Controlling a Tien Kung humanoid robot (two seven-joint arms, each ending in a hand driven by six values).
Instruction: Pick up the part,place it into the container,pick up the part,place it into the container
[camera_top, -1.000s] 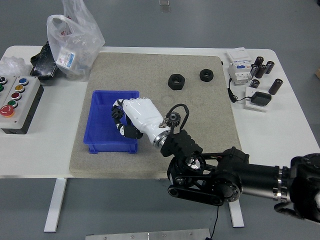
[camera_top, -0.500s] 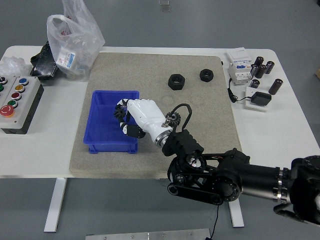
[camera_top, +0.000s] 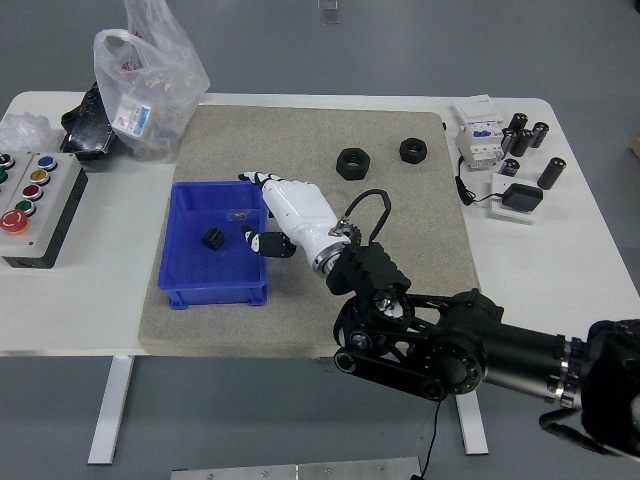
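Observation:
A small black gear-like part (camera_top: 212, 239) lies on the floor of the blue container (camera_top: 185, 294), which stands on the grey mat at centre left. My right hand (camera_top: 256, 212), white with black joints, hovers at the container's right rim with its fingers spread and nothing in them. Its black arm comes in from the lower right. Two black hex nuts (camera_top: 352, 162) (camera_top: 412, 150) rest on the mat farther back, well clear of the hand. My left arm is out of view.
At the left edge sits a grey button box (camera_top: 35, 205). A clear plastic bag (camera_top: 148, 80) stands at the back left. White breaker modules (camera_top: 480, 135), several black cylinders (camera_top: 525, 135) and a black adapter (camera_top: 520, 197) occupy the right side.
The hand has drawn to the container's right rim, leaving the black part inside. The container has slid a little to the left.

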